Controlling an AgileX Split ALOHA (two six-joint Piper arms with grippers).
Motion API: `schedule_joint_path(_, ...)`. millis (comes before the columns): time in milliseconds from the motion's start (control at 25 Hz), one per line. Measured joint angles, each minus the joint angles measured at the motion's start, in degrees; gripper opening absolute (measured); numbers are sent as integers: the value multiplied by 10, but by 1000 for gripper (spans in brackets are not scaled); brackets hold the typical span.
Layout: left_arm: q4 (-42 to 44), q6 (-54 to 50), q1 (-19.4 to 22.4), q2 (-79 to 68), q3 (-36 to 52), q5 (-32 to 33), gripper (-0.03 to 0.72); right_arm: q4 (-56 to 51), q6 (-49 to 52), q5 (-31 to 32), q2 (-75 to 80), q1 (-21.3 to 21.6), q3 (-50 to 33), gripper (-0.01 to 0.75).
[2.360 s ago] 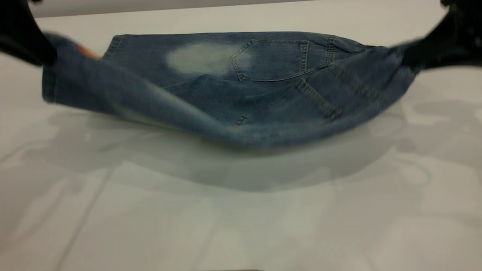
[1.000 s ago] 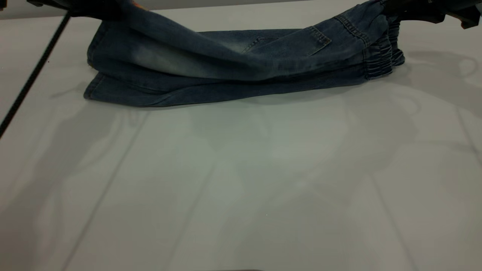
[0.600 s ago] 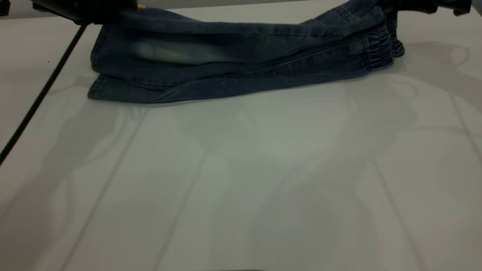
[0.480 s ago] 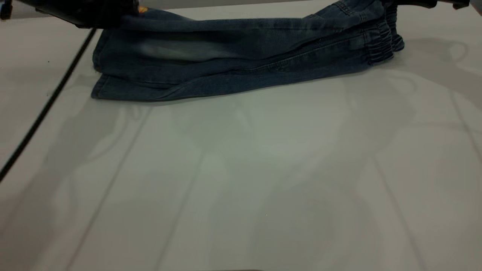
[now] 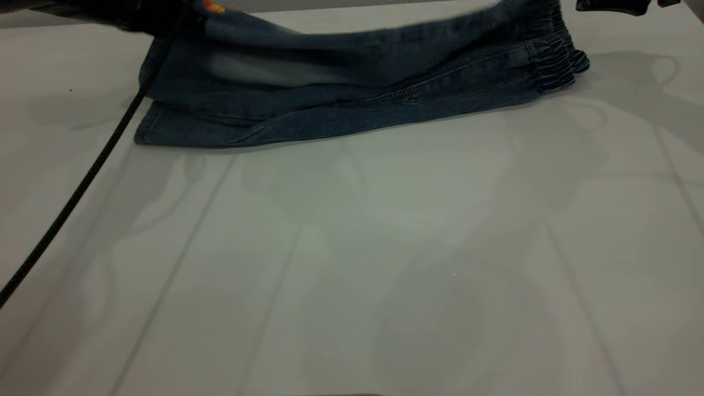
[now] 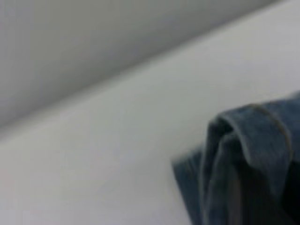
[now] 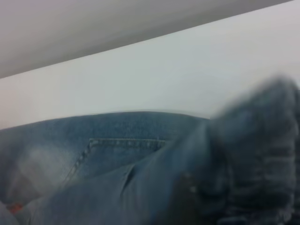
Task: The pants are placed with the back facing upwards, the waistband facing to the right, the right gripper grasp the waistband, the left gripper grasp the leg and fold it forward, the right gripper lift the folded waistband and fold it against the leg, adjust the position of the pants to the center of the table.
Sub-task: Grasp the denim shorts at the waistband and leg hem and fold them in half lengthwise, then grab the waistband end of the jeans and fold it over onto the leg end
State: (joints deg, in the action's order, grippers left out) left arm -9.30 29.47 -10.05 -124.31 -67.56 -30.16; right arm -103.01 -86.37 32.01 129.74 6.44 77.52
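Cable (image 5: 82, 184) beside pants (image 5: 352, 88)

Left gripper (image 5: 159, 14) sat raised at far left; right gripper (image 5: 610, 5) raised at far right.

You've got a big pale grey-white tabletop (image 5: 352, 264) filling nearly the whole exterior view, w/ faint straight seam lines running near to far and soft, blotchy shadows across it. Along the far edge, a plain grey wall (image 5: 330, 4). Light is dim, even, diffuse; no hard shadows.
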Motion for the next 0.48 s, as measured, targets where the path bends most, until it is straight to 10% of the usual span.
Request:
schedule_joint_path(280, -80, 55, -5, 22, -1, -4, 363, 1, -1, 12, 0, 0, 0, 626)
schedule_joint_path(480, -156, 57, -8, 86, -1, 179, 379, 73, 87, 30, 0, 0, 0, 594)
